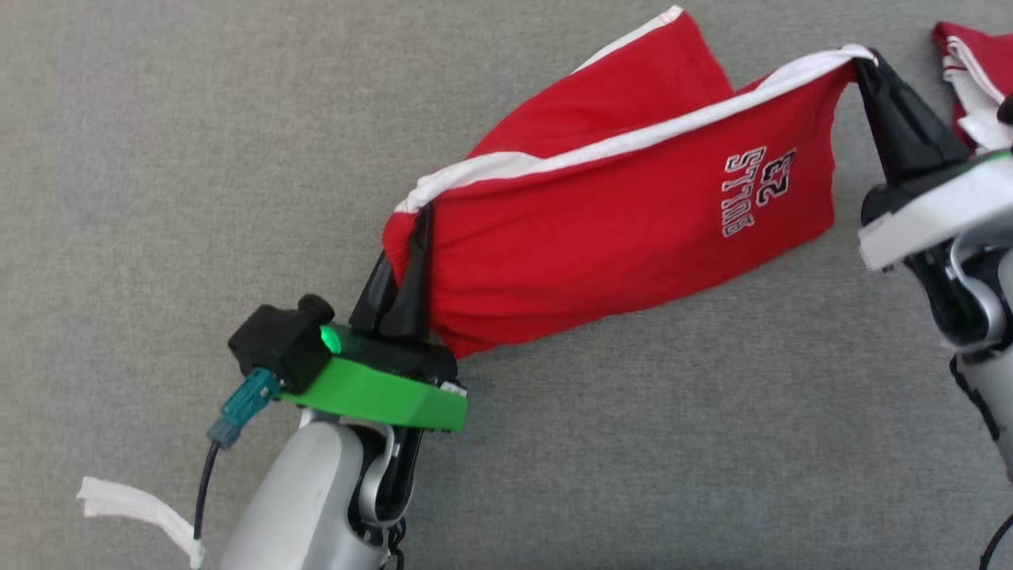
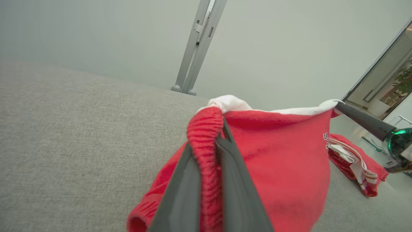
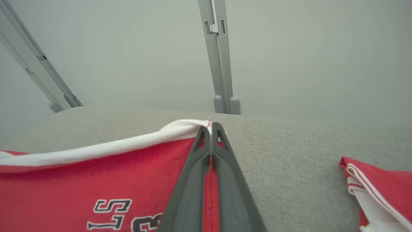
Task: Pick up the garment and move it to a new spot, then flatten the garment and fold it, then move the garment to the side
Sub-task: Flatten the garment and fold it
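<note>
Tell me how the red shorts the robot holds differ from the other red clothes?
The red shorts are stretched between the left end effector and right end effector; the other red garment lies crumpled, unheld. The shorts show lettering and a 23; the garment shows none. The shorts have a broad white band; the garment has thin stripes. Both are red and white.

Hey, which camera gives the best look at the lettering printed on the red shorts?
The head view: the whole lettering on the red shorts is in frame and sharp. The right wrist view cuts the lettering off at its bottom edge. The left wrist view catches a sliver of it at the cloth's edge.
</note>
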`<state>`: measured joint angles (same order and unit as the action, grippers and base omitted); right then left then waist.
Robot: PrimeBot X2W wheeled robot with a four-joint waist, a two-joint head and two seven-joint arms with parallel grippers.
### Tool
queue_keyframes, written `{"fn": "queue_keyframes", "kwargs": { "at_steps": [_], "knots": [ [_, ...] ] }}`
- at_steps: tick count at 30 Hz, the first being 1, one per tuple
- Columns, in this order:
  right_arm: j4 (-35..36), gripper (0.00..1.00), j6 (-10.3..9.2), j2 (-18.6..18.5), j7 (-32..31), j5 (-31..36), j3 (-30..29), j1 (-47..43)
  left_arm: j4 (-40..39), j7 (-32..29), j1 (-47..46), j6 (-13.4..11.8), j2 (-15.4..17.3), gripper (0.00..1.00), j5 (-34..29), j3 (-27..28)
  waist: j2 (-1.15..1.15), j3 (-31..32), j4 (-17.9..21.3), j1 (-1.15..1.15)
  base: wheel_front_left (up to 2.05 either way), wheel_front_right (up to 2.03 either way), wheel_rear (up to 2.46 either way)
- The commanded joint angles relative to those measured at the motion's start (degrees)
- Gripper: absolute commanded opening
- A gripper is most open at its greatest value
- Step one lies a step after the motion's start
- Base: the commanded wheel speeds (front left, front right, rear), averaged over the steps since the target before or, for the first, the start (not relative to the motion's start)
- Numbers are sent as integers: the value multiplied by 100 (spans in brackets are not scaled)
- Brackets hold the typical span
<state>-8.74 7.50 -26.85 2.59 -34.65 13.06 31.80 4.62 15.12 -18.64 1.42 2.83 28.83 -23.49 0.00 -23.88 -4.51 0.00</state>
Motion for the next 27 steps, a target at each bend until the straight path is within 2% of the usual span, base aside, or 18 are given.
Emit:
{"fn": "queue_keyframes", "kwargs": {
  "at_steps": [1, 6, 13, 14, 15, 16, 17, 22, 27],
  "knots": [
    [-243, 0, -2, -99, -15, -63, 131, 330, 99, 0, -222, -25, 18, 0, 126, -51, 0, -623, -645, 0, 0, 0, 0],
    [-1178, 0, -1, -302, -21, -271, 749, 1342, 358, 0, -588, -82, 17, 0, 423, -251, 0, -744, -878, 0, 0, 0, 0],
    [-2168, 0, -1, -372, 164, -532, 1497, 2186, 690, 0, -778, -135, 17, 0, 722, -545, 0, -755, -983, 0, 0, 0, 0],
    [-2321, 0, -1, -373, 203, -565, 1562, 2268, 774, 0, -821, -144, 17, 26, 765, -617, 0, -753, -983, 0, 0, 0, 0],
    [-2420, 14, -2, -359, 259, -579, 1622, 2322, 806, 0, -857, -171, 18, 61, 790, -668, 0, -750, -977, 0, 0, 0, 0],
    [-2523, 96, -2, -323, 348, -578, 1677, 2386, 826, 0, -897, -206, 18, 100, 822, -712, 0, -743, -963, 0, 0, 0, 0],
    [-2602, 100, -1, -303, 419, -554, 1724, 2414, 847, 0, -922, -228, 18, 100, 840, -734, 0, -735, -949, 0, 0, 0, 0],
    [-2839, 100, -1, -193, 1028, -487, 1819, 2353, 885, 0, -974, -417, 19, 100, 550, -679, 0, -587, -801, 0, 0, 0, 0],
    [-2581, 100, -1, -85, 1255, -331, 1556, 2012, 749, 0, -832, -672, 20, 100, -89, -351, 0, -376, -564, 0, 0, 0, 0]
  ]
}}
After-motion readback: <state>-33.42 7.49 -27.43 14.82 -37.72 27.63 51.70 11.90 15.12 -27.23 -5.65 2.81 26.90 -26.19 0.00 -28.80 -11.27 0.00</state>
